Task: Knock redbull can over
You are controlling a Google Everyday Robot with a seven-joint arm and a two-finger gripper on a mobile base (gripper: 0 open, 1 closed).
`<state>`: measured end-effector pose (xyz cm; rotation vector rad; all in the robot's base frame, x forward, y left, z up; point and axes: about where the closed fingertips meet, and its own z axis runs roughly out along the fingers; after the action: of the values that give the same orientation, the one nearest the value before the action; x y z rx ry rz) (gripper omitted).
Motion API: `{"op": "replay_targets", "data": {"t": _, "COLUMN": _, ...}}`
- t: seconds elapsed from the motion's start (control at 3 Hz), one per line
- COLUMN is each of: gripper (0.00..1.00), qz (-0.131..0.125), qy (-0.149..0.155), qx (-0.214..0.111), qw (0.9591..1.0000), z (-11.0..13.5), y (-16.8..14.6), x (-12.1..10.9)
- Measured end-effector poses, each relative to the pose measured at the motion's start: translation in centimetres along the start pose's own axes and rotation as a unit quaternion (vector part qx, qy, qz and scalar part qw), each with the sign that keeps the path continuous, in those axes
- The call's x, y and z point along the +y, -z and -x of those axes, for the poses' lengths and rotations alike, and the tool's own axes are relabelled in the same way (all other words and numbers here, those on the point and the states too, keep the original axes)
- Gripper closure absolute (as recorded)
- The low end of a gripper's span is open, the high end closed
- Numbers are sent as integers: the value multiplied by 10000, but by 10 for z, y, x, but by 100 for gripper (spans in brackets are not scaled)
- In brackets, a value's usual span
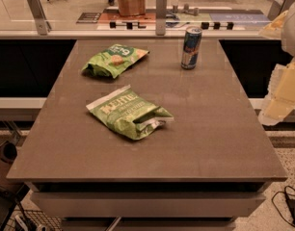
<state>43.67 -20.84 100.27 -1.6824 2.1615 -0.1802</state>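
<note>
1. redbull can: standing upright on the table, in the far-right part of the top, near the back edge. Blue and silver body, silver top. Nothing touches it.
2. gripper: pale, blurred shape at the right edge of the view, off the table's right side and well apart from the can. It sits nearer the camera than the can. Released or clenched: released. It holds nothing that I can see.
3. 2 green chip bags lie flat on the table, both left of the can:
   - far bag: far-left area, roughly level with the can and well apart from it.
   - near bag: around mid-table, crumpled, open end pointing right. Apart from the far bag.
4. Behind the table: a glass barrier with metal posts along the back edge. Beyond the glass is a brown basket.
5. Floor, bottom right: black cable, clear of the table.
</note>
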Motion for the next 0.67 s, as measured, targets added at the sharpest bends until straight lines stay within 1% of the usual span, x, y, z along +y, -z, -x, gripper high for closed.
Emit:
{"op": "replay_targets", "data": {"t": 0.33, "gripper": 0, "qz": 0, "qy": 0, "qx": 0, "qw": 10000, "z": 0, "y": 0, "x": 0}}
{"op": "replay_targets", "data": {"t": 0.67, "gripper": 0, "qz": -60, "qy": -127, "qx": -64, "qw": 9999, "z": 0, "y": 0, "x": -5}}
